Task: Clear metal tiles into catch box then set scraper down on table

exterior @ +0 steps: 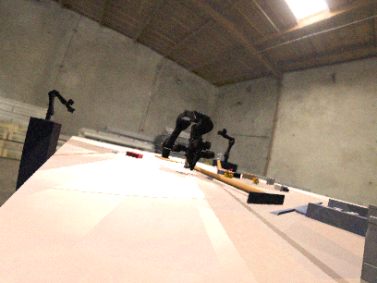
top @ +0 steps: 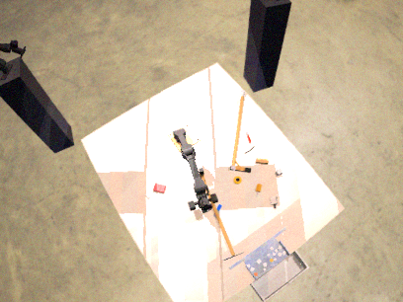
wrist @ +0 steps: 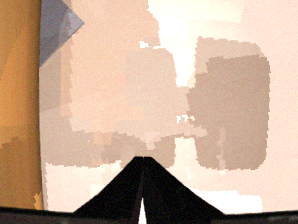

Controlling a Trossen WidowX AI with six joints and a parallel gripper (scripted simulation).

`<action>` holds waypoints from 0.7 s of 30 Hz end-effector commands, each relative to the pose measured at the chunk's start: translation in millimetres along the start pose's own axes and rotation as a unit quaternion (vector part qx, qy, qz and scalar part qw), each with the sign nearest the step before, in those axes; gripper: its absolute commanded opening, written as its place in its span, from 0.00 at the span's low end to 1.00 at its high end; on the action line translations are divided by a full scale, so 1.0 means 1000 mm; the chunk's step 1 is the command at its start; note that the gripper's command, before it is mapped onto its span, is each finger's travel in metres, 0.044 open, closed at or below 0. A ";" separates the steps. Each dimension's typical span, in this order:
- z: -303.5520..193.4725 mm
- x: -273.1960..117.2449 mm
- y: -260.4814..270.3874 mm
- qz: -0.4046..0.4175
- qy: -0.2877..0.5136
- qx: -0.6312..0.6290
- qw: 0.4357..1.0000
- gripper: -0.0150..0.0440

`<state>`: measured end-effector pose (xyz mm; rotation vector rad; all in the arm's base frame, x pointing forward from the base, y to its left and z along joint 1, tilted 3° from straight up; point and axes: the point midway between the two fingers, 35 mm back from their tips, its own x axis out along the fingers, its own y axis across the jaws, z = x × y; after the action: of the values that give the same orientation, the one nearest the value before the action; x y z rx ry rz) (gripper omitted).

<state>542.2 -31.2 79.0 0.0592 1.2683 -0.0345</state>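
The long scraper's orange handle lies on the table, its dark blade toward the steel plate. My gripper is shut with nothing between its fingers. It is low over the table, beside the handle, which runs along the left edge of the wrist view. The bluish bench plate bears several small light tiles and a few orange ones. The grey catch box is at its far end; no tiles can be made out in it.
A blue block lies right beside the handle. A red block lies to the left in the top and exterior views. Another long orange stick, a black-and-orange tool, an orange ring and small parts lie to the right.
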 end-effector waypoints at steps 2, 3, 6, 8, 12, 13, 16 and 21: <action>-0.001 0.005 0.004 0.000 0.002 -0.002 1.000 0.25; -0.001 0.005 0.005 0.000 0.002 -0.002 1.000 0.25; -0.001 0.005 0.008 0.000 0.002 -0.002 1.000 0.25; -0.001 0.005 0.010 0.000 0.002 -0.002 1.000 0.25; 0.000 0.005 0.014 0.001 0.002 -0.002 1.000 0.25; 0.000 0.005 0.015 0.001 0.002 -0.002 1.000 0.25; 0.000 0.005 0.017 0.001 0.002 -0.002 1.000 0.25; 0.000 0.005 0.022 0.001 0.001 -0.002 1.000 0.25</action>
<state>544.3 -12.0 77.2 0.0565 1.2686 -0.0247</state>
